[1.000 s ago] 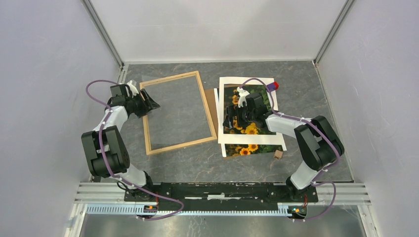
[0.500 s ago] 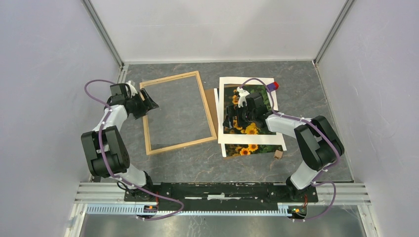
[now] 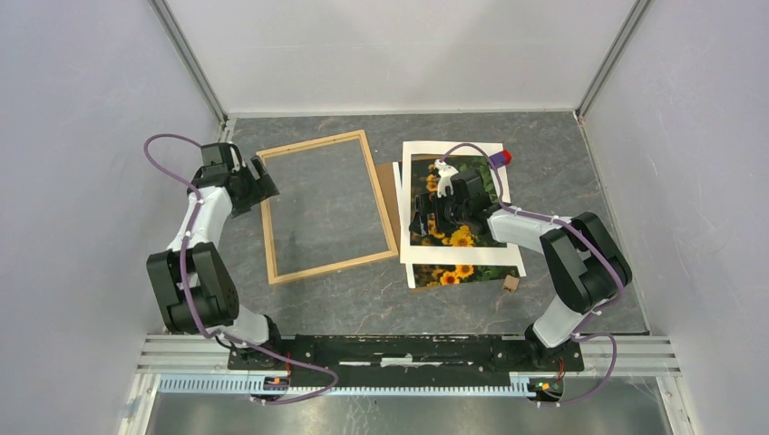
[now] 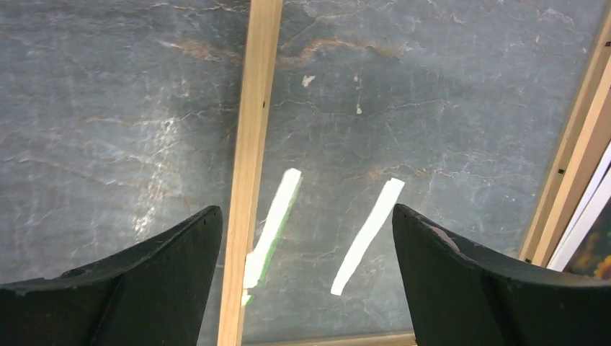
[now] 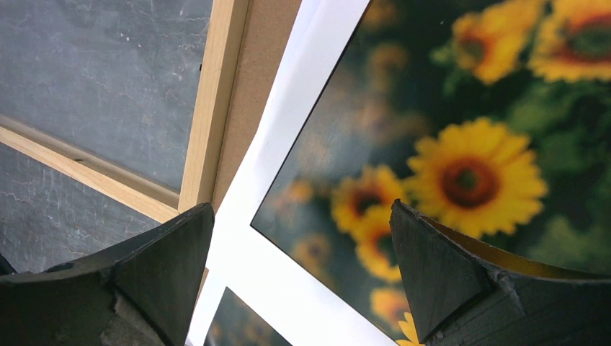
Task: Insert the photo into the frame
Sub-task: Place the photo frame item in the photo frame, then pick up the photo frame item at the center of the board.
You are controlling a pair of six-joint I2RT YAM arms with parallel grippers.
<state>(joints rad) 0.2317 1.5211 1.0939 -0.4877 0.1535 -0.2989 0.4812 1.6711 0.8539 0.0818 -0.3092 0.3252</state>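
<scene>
We hold our left gripper point(image 4: 306, 216) released, wide apart, over a rail of the frame point(image 4: 252, 144); our right gripper point(image 5: 302, 216) hangs released over the photo point(image 5: 447, 144).

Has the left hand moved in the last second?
Yes. The left hand has drawn back leftward and slightly farther away, from inside the frame's left rail toward its far-left corner. The frame has not shifted.

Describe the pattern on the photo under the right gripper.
The photo shows orange-yellow sunflowers against dark green foliage; the right wrist view shows it best.
</scene>
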